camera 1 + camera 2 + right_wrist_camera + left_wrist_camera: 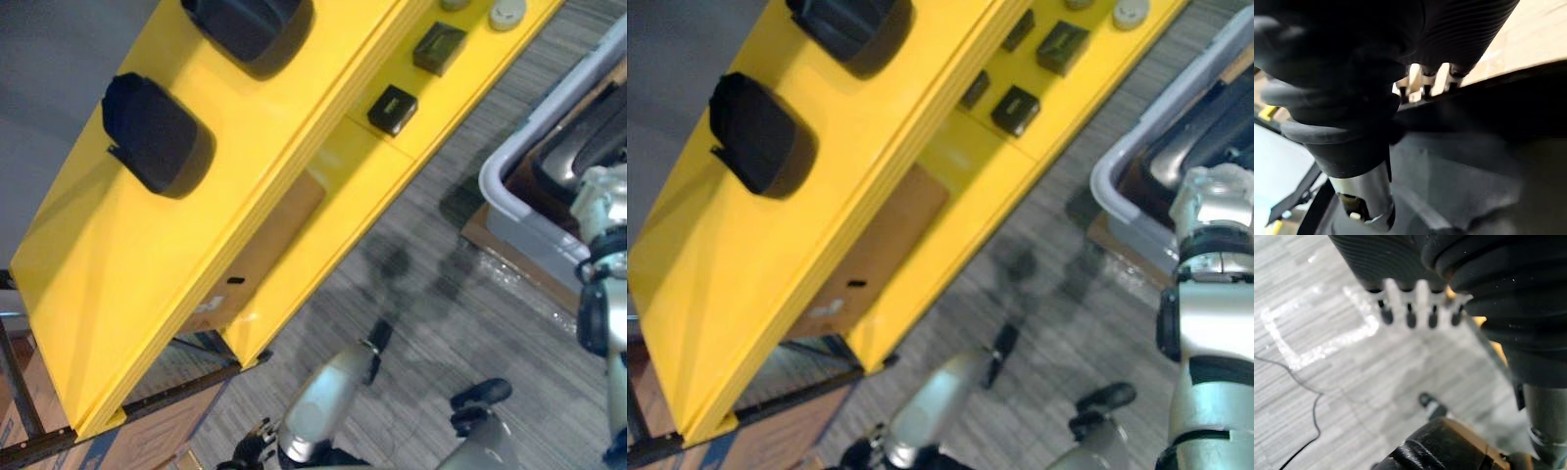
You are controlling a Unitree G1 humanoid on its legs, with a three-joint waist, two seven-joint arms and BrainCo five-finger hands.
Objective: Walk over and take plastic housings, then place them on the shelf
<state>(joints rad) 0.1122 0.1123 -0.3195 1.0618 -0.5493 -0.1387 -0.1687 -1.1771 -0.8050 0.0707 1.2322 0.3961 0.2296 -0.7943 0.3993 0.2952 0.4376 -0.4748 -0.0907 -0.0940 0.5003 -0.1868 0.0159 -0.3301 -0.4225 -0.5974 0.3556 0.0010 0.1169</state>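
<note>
Low at the robot's left side, the left hand [1409, 308] hangs over the floor. Its silver, dark-tipped fingers are straight and side by side, holding nothing. Under it lies grey carpet [1327, 396] with a fine striped weave, marked by a pale tape outline [1317, 350].

To the right, a grey plastic bin [509, 162] with a rounded rim sits on a flat cardboard sheet [487, 233] on the carpet. Dark glossy housings [588, 137] lie inside it. The right hand [1426, 81] reaches to a dark, smooth moulded part [1488, 117] with its fingertips at the edge; I cannot tell whether the fingers are curled.

Farther off stands a glossy yellow shelf [255, 166]. On its top level rests a rounded, matt black plastic housing [152, 132], with a second housing [240, 24] beyond it, well apart. The lower level carries small dark boxes [392, 108]. A brown cardboard box [265, 245] shows beneath the shelf.
</note>
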